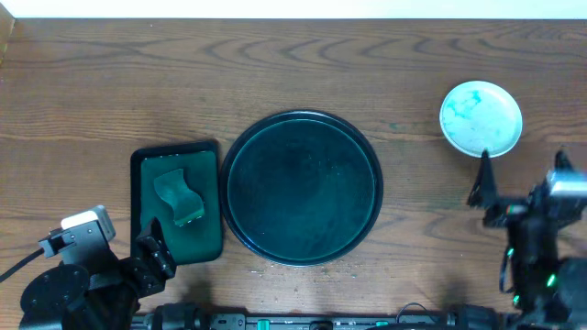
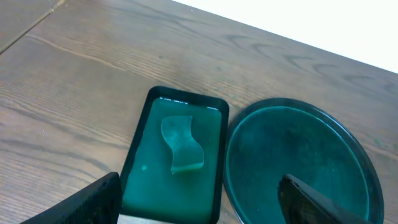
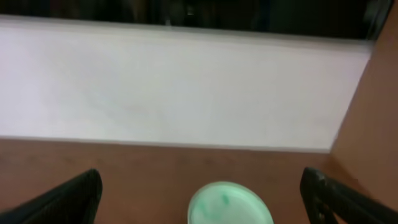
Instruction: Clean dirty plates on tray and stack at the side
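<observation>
From above, my left gripper (image 1: 156, 252) is at the near edge of the table (image 1: 92, 82); its fingers are spread wide and hold nothing. The small tray (image 1: 209, 183) lies just ahead of them, with a green sponge (image 1: 178, 195) on it. The round tray (image 1: 303, 188) is ahead and to the right of those fingers, just beside the small tray. My right gripper (image 1: 523, 170) is wide open too, and holds nothing. A white plate (image 1: 481, 118) with teal smears lies on the table just ahead of its left finger, well apart from the round tray; I cannot tell if more plates lie under it.

From the left wrist, the left gripper (image 2: 199, 208) shows one dark finger in each bottom corner, far apart. The sponge (image 2: 181, 144) lies ahead, between them, on the small tray (image 2: 211, 155); the round tray (image 2: 298, 149) is ahead of the right finger.

From the right wrist, the picture is blurry. The right gripper (image 3: 199, 204) shows its fingers wide apart at the bottom corners; the plate (image 3: 231, 202) lies between them, a bit ahead, touching neither.
</observation>
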Robot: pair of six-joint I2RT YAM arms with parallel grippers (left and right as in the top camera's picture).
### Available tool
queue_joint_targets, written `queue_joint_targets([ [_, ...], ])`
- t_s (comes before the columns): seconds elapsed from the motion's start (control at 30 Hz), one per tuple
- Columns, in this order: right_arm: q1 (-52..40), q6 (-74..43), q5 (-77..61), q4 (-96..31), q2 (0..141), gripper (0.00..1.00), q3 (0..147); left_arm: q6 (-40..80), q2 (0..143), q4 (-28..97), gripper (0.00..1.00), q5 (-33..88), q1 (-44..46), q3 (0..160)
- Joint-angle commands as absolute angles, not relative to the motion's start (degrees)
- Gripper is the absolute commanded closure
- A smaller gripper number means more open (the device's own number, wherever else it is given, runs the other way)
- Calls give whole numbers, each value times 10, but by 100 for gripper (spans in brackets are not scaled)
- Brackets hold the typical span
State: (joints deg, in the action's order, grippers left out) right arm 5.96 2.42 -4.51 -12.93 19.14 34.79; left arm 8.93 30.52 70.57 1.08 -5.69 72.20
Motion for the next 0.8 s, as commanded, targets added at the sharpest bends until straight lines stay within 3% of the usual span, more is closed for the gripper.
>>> queue_joint_targets([
  [0.0, 32, 17, -36, -93, 116, 1, 277, 80, 306, 707, 20, 4, -57, 729],
  [0.27, -36, 1, 25, -57, 8, 1, 178, 79, 306, 707, 20, 4, -57, 729],
  [0.77, -25, -100, 10, 78, 3, 1, 36, 79, 306, 707, 20, 4, -57, 729],
])
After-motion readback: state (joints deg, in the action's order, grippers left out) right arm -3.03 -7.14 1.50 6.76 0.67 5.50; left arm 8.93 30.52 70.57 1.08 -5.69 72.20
